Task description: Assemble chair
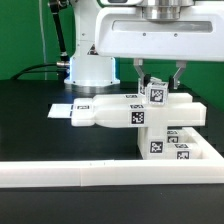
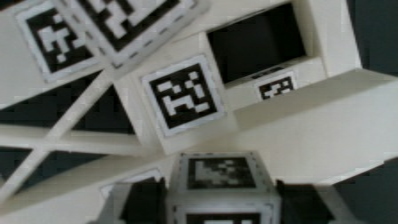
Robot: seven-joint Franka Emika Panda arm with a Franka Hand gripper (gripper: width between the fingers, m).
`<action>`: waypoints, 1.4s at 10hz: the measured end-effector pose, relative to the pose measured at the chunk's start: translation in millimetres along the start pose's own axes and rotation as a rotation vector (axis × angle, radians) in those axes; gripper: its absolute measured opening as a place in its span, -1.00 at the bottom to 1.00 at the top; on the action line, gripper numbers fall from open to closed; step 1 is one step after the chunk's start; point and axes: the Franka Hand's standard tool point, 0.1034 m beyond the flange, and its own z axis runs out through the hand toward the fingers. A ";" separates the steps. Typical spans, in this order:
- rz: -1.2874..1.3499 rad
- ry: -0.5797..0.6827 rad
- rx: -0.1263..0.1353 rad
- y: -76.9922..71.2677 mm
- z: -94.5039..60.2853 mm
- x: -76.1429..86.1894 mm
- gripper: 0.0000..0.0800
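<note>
The gripper (image 1: pixel 160 76), its upper body cut off, pinched a small tagged cube (image 1: pixel 157 93) atop the chair (image 1: pixel 150 118), whose blocky matte white panels stood by the border rail (image 1: pixel 60 176) along the black table's (image 1: pixel 35 110) front edge.

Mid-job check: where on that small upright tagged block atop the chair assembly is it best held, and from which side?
Grip the block by its two opposite vertical sides, coming straight down from above. It stands upright and proud of the flat panel, leaving those sides free. The gripper is already shut on it this way.
</note>
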 end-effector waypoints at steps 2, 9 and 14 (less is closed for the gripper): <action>0.230 0.016 0.006 -4.6 0.4 0.0 -0.27; 0.707 0.020 0.015 -7.4 0.7 0.1 -0.27; 0.594 0.023 0.012 -6.8 1.6 -0.4 0.60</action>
